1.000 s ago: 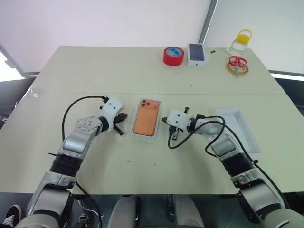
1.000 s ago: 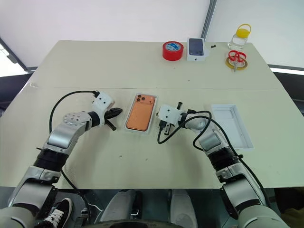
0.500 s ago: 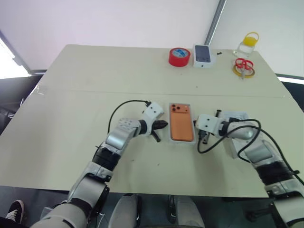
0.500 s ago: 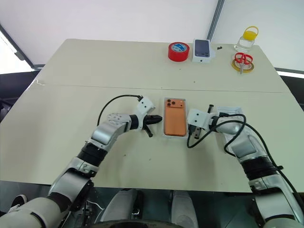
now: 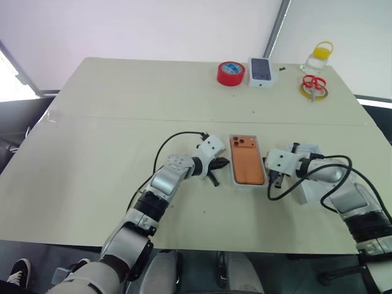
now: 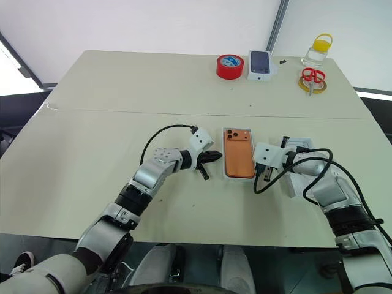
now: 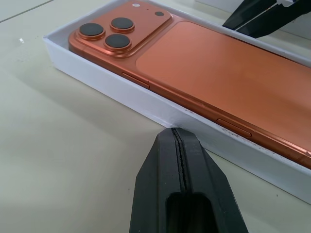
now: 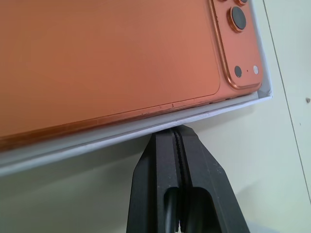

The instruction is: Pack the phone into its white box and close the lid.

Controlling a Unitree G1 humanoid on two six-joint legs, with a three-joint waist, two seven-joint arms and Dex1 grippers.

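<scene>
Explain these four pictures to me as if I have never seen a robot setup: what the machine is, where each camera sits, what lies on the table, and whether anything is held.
This is a two-armed humanoid robot at a table. The two wide pictures come from cameras in its head, looking down over its arms. The two close-ups come from a camera on each wrist, looking along that arm's two black fingers.

In the middle lies the orange phone, camera lenses up, inside the white box. The left gripper and right gripper are both shut, one on each long side of the box, with their tips at its walls. Neither holds anything.

Partly under the right arm lies the white lid. At the far edge are a red tape roll, a small phone carton, red-handled scissors and a yellow-capped bottle.
</scene>
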